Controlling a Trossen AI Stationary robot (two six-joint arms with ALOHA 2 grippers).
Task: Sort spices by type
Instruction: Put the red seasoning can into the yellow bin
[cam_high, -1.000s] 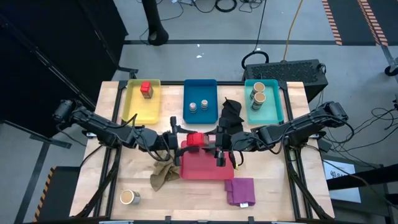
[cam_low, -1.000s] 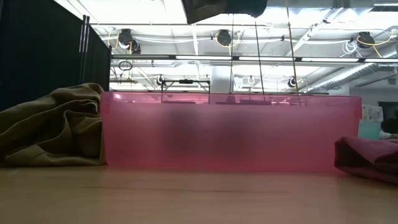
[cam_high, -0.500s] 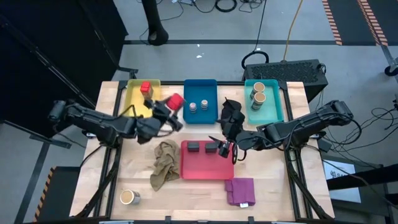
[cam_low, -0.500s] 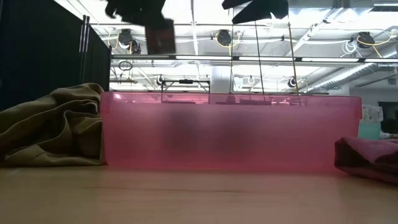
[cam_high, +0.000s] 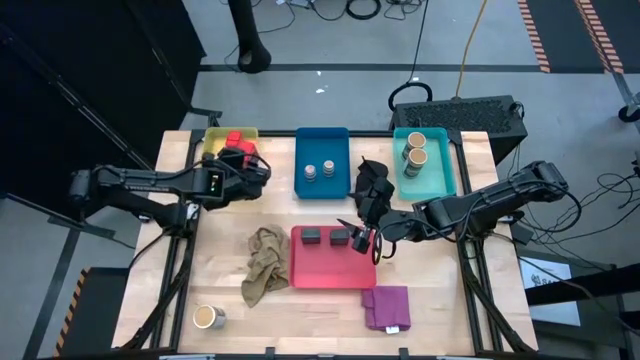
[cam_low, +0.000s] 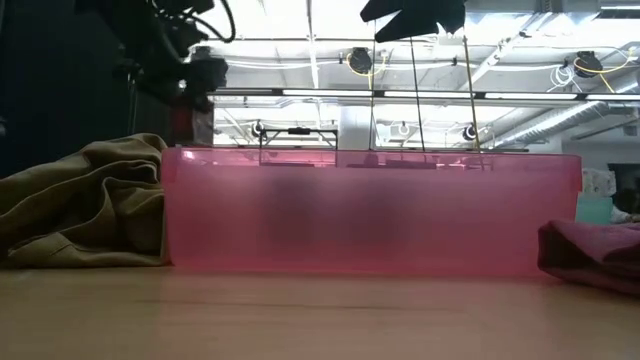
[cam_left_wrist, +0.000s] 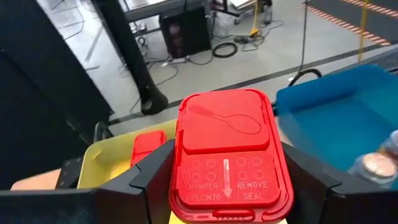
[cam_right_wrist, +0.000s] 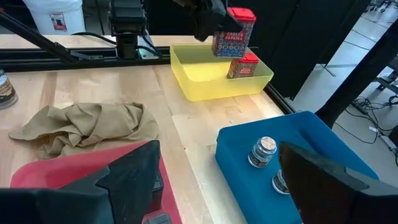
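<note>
Left gripper (cam_left_wrist: 227, 186) gripping a red cube (cam_left_wrist: 229, 152) between its jaws, hanging right above the yellow tray (cam_high: 212, 172), just beside the second red cube (cam_right_wrist: 243, 65) sitting inside. Cube upright, lid facing camera; drop path lying straight down. Right gripper (cam_high: 366, 240) hovering, jaws wide and empty, over the red tray (cam_high: 330, 272) holding the grey tins (cam_high: 312, 236).
</note>
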